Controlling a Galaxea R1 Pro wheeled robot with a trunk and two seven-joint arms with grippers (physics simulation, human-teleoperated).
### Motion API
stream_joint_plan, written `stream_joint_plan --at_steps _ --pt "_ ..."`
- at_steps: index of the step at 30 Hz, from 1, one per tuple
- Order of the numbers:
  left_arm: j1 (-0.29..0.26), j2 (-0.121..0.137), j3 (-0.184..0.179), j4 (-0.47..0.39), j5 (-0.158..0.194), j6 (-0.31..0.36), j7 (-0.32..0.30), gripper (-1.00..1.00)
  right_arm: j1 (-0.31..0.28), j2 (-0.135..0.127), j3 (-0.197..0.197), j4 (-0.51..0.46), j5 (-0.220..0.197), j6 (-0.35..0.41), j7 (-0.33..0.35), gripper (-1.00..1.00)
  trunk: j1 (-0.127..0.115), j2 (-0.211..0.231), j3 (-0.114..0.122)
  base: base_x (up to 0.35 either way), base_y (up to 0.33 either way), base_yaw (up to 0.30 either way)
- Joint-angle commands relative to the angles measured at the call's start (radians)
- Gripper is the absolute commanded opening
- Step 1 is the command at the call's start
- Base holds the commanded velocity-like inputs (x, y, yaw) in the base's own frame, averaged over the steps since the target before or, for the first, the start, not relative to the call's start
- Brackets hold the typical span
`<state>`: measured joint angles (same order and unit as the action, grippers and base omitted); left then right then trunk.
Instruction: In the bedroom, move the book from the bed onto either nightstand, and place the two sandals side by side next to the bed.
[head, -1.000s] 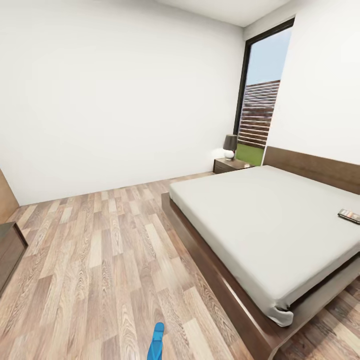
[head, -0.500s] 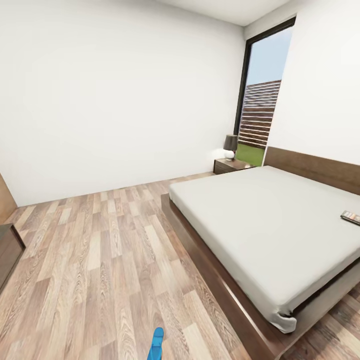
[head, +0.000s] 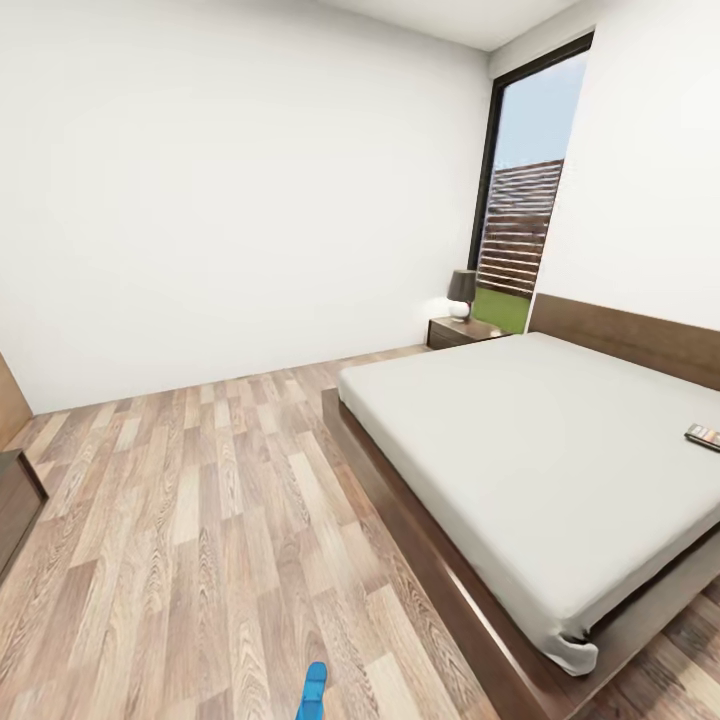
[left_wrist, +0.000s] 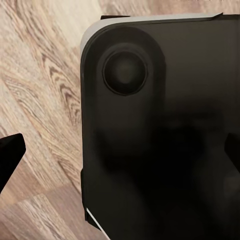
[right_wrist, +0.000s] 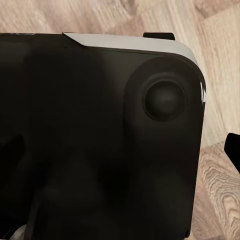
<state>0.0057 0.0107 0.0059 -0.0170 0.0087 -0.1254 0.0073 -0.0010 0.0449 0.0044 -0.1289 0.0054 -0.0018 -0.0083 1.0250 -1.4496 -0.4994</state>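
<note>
Camera advanced; one sandal, one book, bed.

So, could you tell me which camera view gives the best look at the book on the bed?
The head view: the book lies flat on the grey mattress of the bed, cut off by the picture's right edge. The two wrist views look at dark robot bodywork over wood floor, so they add nothing on the book.
</note>
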Motion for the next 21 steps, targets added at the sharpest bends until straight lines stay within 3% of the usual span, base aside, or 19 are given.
stream_joint_plan --at_steps 1,21 --pt "0.000 0.000 0.000 -0.001 0.001 -0.001 0.001 1.00 0.000 0.000 0.000 -0.001 0.000 0.000 -0.001 1.00 0.000 0.000 -0.001 0.014 -0.008 0.000" --pt "0.000 0.000 -0.001 -0.001 0.001 0.000 0.003 1.00 0.000 -0.002 -0.004 -0.001 -0.003 0.000 -0.001 1.00 0.000 0.000 -0.001 0.049 -0.120 0.000"
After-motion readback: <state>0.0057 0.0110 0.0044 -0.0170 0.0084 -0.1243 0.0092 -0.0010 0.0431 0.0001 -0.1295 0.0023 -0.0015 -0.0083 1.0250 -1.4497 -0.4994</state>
